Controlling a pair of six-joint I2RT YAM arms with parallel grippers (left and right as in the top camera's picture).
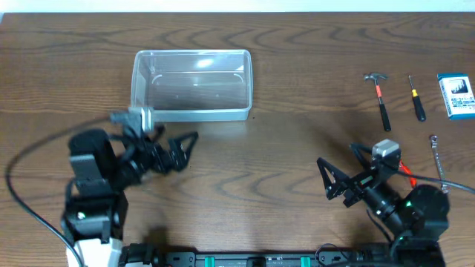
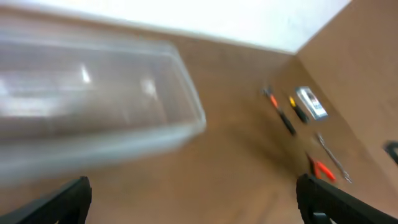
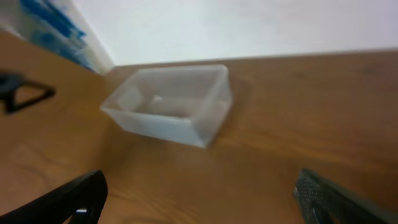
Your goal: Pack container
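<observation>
container: i see the clear container [image 1: 194, 113] on the table [image 1: 312, 67], at the far side, left of the middle.
left gripper: my left gripper [image 1: 184, 150] sits near the tub's front wall, jaws wide, holding nothing.
right gripper: my right gripper [image 1: 336, 154] is well apart from the tub, jaws wide, holding nothing.
tools: a hammer [image 1: 378, 95], a screwdriver [image 1: 415, 98] and a blue-and-white box [image 1: 456, 96] lie far right.
</observation>
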